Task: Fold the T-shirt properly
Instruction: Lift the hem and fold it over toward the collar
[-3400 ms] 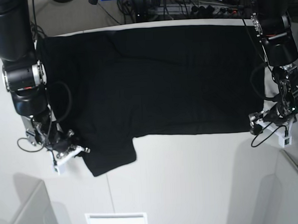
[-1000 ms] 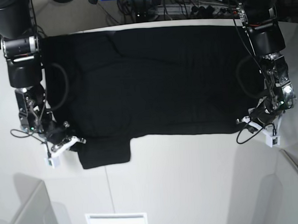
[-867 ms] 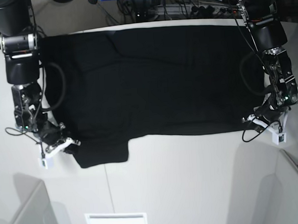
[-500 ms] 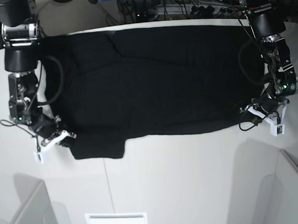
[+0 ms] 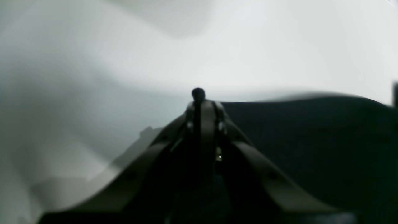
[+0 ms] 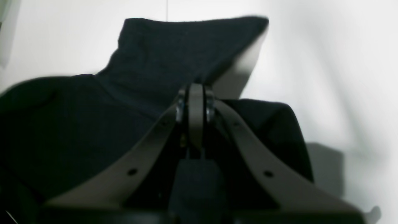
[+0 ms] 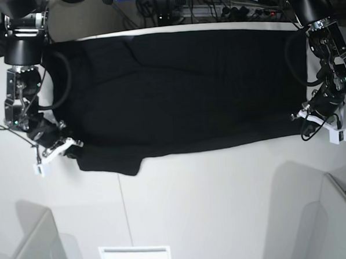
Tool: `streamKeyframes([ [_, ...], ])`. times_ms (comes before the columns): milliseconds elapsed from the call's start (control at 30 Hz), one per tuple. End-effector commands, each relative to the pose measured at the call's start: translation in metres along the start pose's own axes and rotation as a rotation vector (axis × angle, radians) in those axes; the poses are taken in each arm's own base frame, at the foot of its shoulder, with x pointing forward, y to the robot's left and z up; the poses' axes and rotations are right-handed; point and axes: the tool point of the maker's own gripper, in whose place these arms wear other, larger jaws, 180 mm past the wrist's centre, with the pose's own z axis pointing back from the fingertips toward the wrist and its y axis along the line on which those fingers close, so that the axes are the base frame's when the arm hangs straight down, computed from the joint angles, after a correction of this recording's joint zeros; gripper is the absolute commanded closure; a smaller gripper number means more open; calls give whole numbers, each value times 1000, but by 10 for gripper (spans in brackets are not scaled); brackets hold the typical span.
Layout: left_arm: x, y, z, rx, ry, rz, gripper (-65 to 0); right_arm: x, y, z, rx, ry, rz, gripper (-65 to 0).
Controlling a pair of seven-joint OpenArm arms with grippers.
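Both arms have drawn outward and toward the top of the base view since the earlier frames, and the near hem of the large black short-sleeved cloth T-shirt (image 7: 176, 88) has risen with them; the sleeve flap at lower left has shrunk and now sits tucked closer to the body of the cloth.

The T-shirt lies spread across the upper half of the white desk (image 7: 212, 208), its far edge along the desk's top margin; no print or label shows from this side.

The right gripper (image 7: 58, 148), at the left of the base view, is closed tight on the hem beside the sleeve; the right wrist view shows black cloth gathered around its closed jaws (image 6: 196, 93). The left gripper (image 7: 314, 115), at the right of the base view, is likewise fully closed at the opposite hem corner. In the blurred left wrist view the cloth lies just to the right of its tip (image 5: 203, 104), and whether fabric is pinched there you cannot tell.

Judged step: carrying the near hem toward the far edge. To do it well:
- Keep both grippers level and move them at one pace, so the hem stays straight.
- Hold light outward tension, enough to prevent sagging, not enough to drag the far edge.
- Confirm the left corner is truly caught before lifting further.
- Mind the loose sleeve at lower left; it could fold under.
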Motion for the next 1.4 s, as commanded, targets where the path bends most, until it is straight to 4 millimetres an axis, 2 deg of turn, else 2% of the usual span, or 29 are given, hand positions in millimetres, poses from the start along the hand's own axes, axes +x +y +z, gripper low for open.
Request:
streamKeyframes([
  [0,21,-2,7,-6,-59,-26,0,30,-1,9,0,-70,22,0],
  [100,12,-2,9,-3,-10,-33,0,26,-6,13,-9,-41,9,0],
  [233,8,-6,15,-4,0,-57,0,17,-15,19,-27,-25,-16,0],
  [533,2,-1,21,10,21,-79,0,3,-1,34,-14,1,47,0],
  [633,2,-6,29,12,13,-115,0,-1,-3,35,-17,18,42,0],
  [733,2,-10,34,7,8,-134,0,-1,-12,45,-39,14,19,0],
  [933,-6,-7,37,13,30,-146,0,2,-8,67,-48,8,19,0],
  [1233,-10,-13,46,7,31,-179,0,-17,-1,81,-58,37,61,0],
  [1367,-14,-13,48,10,40,-185,0,-26,-9,91,-83,52,50,0],
])
